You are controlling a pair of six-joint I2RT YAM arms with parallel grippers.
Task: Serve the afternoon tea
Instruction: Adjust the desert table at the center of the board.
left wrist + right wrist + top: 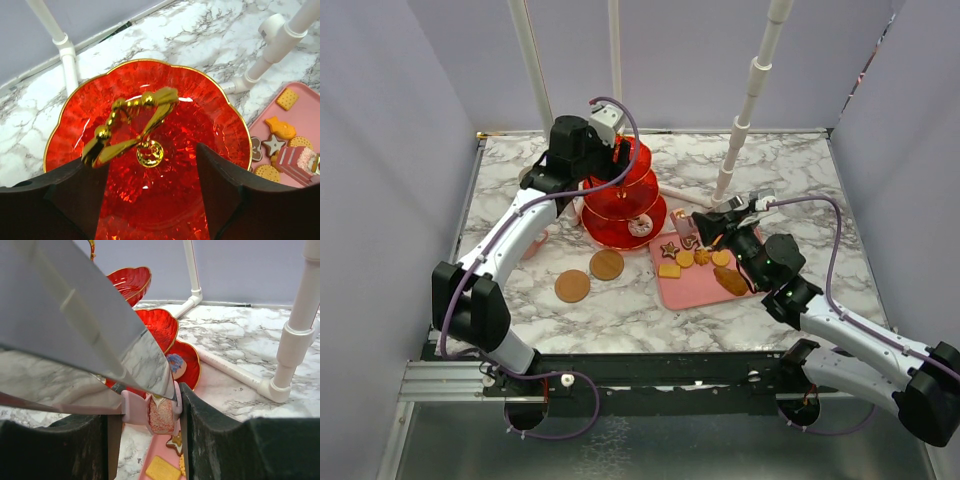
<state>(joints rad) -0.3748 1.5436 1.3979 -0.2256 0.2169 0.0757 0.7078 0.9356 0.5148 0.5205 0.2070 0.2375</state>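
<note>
The red three-tier stand (620, 205) stands at mid-table, one frosted pastry (641, 225) on its bottom tier. My left gripper (605, 150) hovers open over the top tier (200, 115). Its fingers (220, 190) straddle the gold finial (132, 122), the left one right beside the loop's end. My right gripper (705, 228) is shut on silver tongs (100, 335) with pink tips. The tips pinch a pink cake slice (161, 417) high above the pink tray (700, 285), near the bottom tier (187, 360). Two brown coasters (572, 286) (607, 264) lie left of the tray.
Several cookies (685, 258) and a long brown pastry (730, 280) lie on the pink tray. A white pipe frame (740, 130) rises behind the tray, with a bar along the table (235, 372). A bit of pink (536, 246) shows beside the left arm.
</note>
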